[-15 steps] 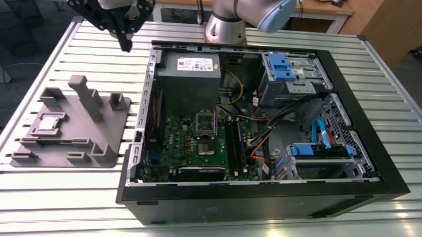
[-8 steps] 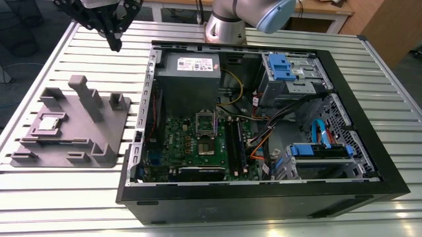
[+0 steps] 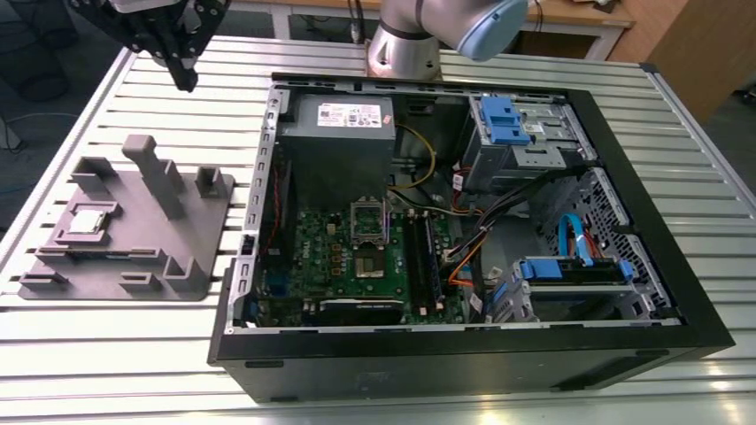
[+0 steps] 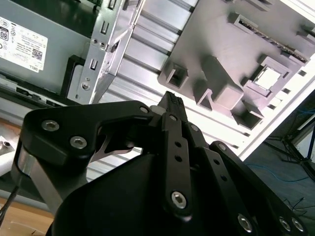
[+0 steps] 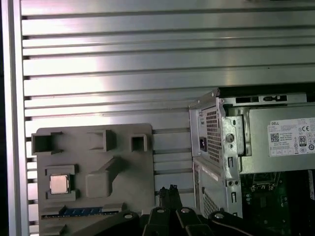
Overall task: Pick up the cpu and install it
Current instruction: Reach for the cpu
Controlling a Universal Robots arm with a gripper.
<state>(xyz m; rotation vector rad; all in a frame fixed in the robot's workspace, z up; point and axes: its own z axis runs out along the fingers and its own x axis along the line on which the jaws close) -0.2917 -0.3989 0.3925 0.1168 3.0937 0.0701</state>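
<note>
Claw [image 3: 184, 81] of black linked fingers, clenched and empty, hangs above the slatted metal worktop's [image 3: 106, 354] corner. Small silver-grey square cpu [image 3: 88, 220] sits in grey plastic tray [image 3: 204, 258].

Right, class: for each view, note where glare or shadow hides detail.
Exterior view: even light on the table, deep shadow inside the computer case. Second wrist view: glare whitens the table slats beside the tray, and the cpu top shines; the gripper is a dark mass. First wrist view: bright bands streak the table.
</note>
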